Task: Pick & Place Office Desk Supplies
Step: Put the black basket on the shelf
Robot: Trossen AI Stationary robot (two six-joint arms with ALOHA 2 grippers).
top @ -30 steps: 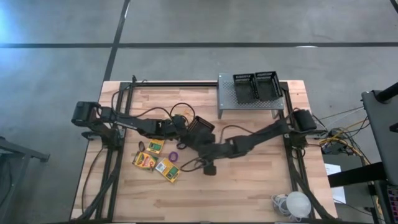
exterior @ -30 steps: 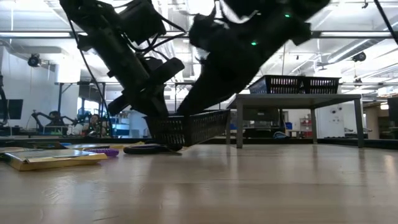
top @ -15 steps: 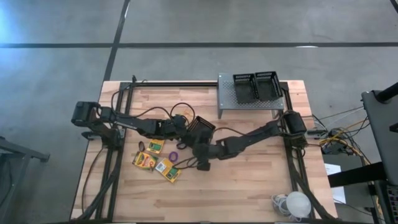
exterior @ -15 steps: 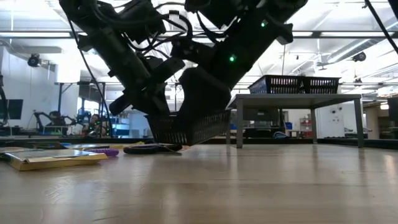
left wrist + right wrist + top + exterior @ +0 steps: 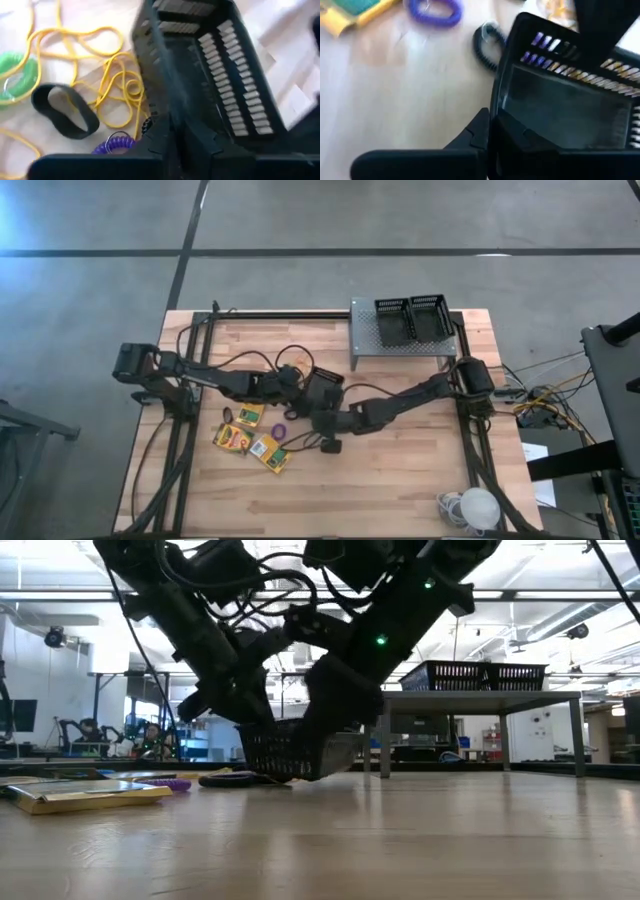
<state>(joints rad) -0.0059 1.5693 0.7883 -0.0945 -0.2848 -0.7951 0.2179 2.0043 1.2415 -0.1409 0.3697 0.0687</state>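
Nearest the low camera, a crayon box [image 5: 85, 795] lay flat on the wooden counter [image 5: 400, 840], with a purple ring [image 5: 172, 783] just past it. From above, three crayon boxes [image 5: 249, 438] sat close together on the left half of the counter, and the purple ring [image 5: 280, 429] lay just beside them.

Behind these, near the middle of the counter, a black mesh bin [image 5: 295, 748] stood tilted, one bottom edge on the wood and the other lifted. Both arms met at it. The right hand [image 5: 492, 127] was closed on the rim of the bin [image 5: 570, 100], its fingers clamped over one wall. The left hand [image 5: 175, 130] sat over the adjoining wall of the bin [image 5: 210, 75], one finger inside and one outside; I could not tell whether it was gripping or had slackened. Beside the bin on the wood lay a tangle of yellow rubber bands [image 5: 107, 75], a black band [image 5: 65, 110], a green ring [image 5: 20, 72], a purple coiled ring [image 5: 112, 145] and a dark coiled ring [image 5: 485, 47].

Farther back, on the right, a grey perforated stand [image 5: 400, 345] carried two more black mesh bins [image 5: 410, 318] side by side, well apart from the arms.
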